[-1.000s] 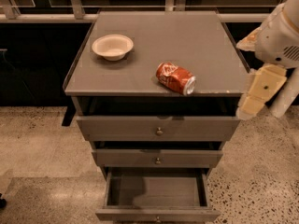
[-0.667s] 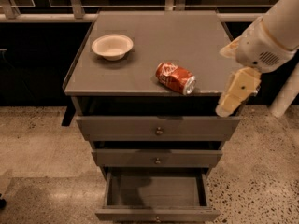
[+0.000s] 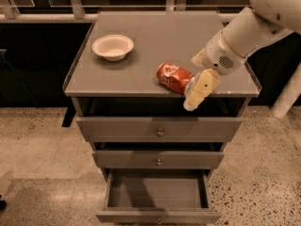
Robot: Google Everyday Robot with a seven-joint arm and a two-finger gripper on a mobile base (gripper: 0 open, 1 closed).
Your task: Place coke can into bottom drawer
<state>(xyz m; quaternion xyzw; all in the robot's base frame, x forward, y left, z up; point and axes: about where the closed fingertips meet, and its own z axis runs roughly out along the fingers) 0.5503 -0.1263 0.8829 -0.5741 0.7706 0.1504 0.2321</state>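
My gripper (image 3: 195,95), at the front edge of the cabinet (image 3: 155,41), hides one end of the coke can (image 3: 172,77); the front of the bottom drawer (image 3: 155,193) is cut off below.

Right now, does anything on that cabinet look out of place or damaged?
The coke can lies on its side near the front edge of the cabinet top, dented. The end effector hangs beside its silver end. The bottom drawer stands open.

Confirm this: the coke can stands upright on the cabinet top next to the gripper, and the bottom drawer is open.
One thing is wrong: the coke can lies on its side, not upright; the camera view shows it. It is on the cabinet top next to the gripper, and the bottom drawer is open.
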